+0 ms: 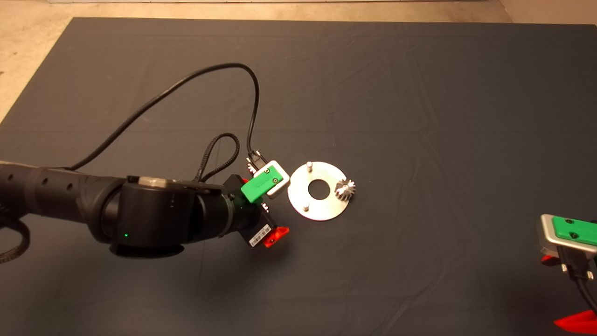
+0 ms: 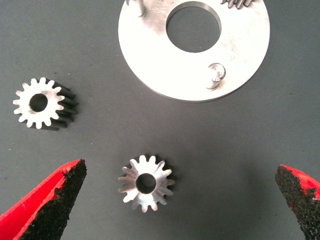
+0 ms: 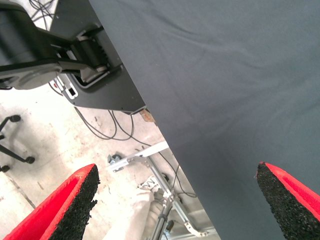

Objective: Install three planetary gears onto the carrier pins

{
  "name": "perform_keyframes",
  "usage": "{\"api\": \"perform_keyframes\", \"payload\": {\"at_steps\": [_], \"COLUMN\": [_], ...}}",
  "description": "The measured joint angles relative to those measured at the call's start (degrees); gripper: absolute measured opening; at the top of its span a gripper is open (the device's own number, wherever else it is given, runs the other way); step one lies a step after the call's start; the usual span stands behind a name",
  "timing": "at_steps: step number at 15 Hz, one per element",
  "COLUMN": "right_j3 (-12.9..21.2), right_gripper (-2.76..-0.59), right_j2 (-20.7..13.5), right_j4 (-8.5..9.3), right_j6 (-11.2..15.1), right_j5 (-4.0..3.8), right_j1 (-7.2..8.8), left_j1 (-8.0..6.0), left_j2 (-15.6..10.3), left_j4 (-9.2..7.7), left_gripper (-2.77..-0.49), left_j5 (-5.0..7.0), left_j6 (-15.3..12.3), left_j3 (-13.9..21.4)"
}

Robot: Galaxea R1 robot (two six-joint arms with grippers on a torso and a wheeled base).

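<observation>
Left tool (image 2: 170, 200) hovers just left of the disc (image 1: 298, 205) at frame centre of the head view, fingers (image 2: 50, 200) spread wide apart, holding nothing. In the left wrist view one loose gear (image 2: 146, 182) lies flat on the mat (image 1: 419, 93) between the two pads, touching neither. A second loose gear (image 2: 39, 102) sits on the mat off to one side of it, outside the finger span, well apart from the first. Both lie near the disc rim but do not touch it.

Disc lies flat on the dark mat. Third gear (image 1: 345, 189) sits on the disc's right side in the head view, apparently on a pin. Two bare carrier pins show: one at the upper part of the disc (image 1: 308, 164), one at the lower left (image 1: 305, 206).

Right tool (image 1: 566, 280) is parked at the lower right edge of the head view, fingers (image 3: 65, 205) wide apart, empty. Its wrist view shows the mat edge, floor, cables and metal framing beyond the desk.
</observation>
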Motion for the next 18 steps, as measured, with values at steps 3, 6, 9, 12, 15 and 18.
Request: {"api": "perform_keyframes", "payload": {"at_steps": [3,6,9,12,15,18], "right_j3": [0.2,0.4,0.7,1.1,1.1,1.2], "right_gripper": [-1.02,-1.02,-1.02,-1.02,-1.02,-1.02], "right_j2": [-0.2,-0.5,-1.0,-1.0,-1.5,-1.6], "right_j4": [0.07,0.11,0.13,0.22,0.35,0.38], "right_j6": [0.0,0.0,0.0,0.0,0.0,0.0], "right_j5": [-0.05,0.00,0.00,0.01,0.00,0.00], "right_j1": [0.00,0.00,0.00,0.00,0.00,0.01], "left_j1": [4.29,4.79,5.06,6.62,6.61,6.61], "left_j2": [-0.2,-0.4,-0.8,-0.9,-1.0,-1.6], "left_j4": [1.43,2.36,4.63,5.97,6.35,6.41], "left_gripper": [-0.51,-0.51,-0.51,-0.51,-0.51,-0.51], "left_j5": [-1.51,-1.95,-3.34,-5.20,-6.96,-7.91], "left_j6": [0.0,0.0,0.0,0.3,2.0,3.6], "left_j3": [-0.3,-0.6,-1.0,-2.9,-3.8,-4.8]}}
